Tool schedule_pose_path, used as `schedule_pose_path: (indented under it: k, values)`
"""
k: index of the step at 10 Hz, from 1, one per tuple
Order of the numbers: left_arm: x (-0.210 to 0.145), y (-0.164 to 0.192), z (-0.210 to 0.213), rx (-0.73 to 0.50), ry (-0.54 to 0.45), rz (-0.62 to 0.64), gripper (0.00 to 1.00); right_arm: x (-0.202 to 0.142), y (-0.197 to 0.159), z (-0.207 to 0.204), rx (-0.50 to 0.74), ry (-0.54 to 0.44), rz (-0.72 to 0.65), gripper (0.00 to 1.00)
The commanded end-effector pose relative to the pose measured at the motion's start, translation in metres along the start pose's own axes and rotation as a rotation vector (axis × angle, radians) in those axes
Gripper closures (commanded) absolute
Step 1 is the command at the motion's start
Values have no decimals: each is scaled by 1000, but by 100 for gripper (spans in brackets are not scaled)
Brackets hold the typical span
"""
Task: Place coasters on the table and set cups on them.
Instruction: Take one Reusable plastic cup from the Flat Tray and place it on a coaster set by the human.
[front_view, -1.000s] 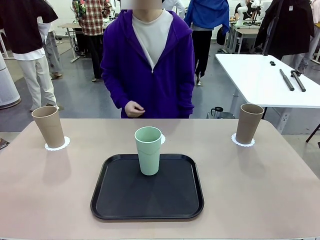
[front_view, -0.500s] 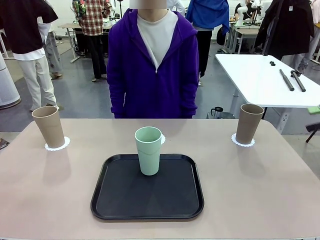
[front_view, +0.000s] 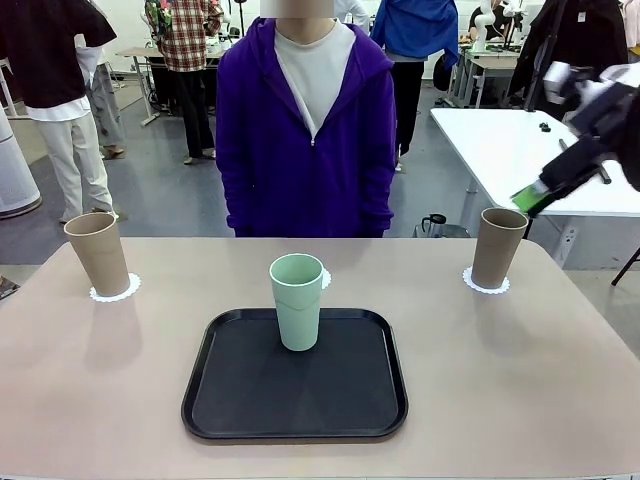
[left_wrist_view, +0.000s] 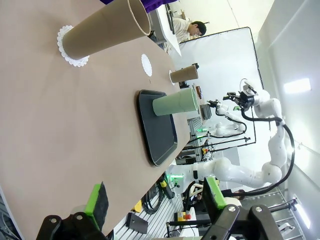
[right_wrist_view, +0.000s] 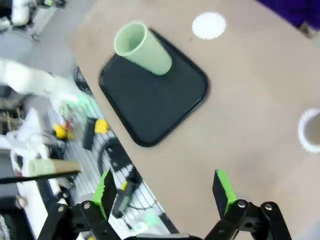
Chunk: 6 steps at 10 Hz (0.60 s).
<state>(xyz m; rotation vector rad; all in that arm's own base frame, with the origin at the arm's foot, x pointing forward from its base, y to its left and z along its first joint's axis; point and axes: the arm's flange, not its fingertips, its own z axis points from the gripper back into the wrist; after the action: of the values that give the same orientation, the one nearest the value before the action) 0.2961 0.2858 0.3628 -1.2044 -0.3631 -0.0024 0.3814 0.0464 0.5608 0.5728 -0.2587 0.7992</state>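
On the beige table (front_view: 520, 380) a tan cup (front_view: 97, 252) stands on a lacy white coaster (front_view: 115, 290) at the far left. Another tan cup (front_view: 498, 246) stands on a coaster (front_view: 486, 285) at the far right. The mint green cup (front_view: 297, 300) stands upright on the black tray (front_view: 295, 400); a third coaster (front_view: 325, 278) lies bare on the table just behind it. My right gripper (front_view: 530, 197) hangs open in the air above and right of the right tan cup. In the right wrist view that gripper (right_wrist_view: 165, 192) looks down on the green cup (right_wrist_view: 142, 47). My left gripper (left_wrist_view: 155, 200) is open beyond the table's left end.
A person in a purple hoodie (front_view: 305, 130) stands at the far edge with arms down. A white side table (front_view: 520, 160) with black bars sits behind on the right. Bare tabletop lies on both sides of the tray.
My right arm has come into the front view from the right, high above the right tan cup. The person lowered a hand and stands straight. The cups have not moved.
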Motion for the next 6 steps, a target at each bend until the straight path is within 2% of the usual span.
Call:
schedule_pose_path:
  k: [1, 3, 6]
  values:
    - [-1, 0, 2, 0, -10, -2, 0, 15, 26, -40, -147, 58, 114, 0]
    - [-1, 0, 2, 0, -10, -2, 0, 31, 41, -75, -211, 111, 216, 0]
    - [-1, 0, 2, 0, -10, -2, 0, 38, 29, -113, -214, 153, 279, 0]
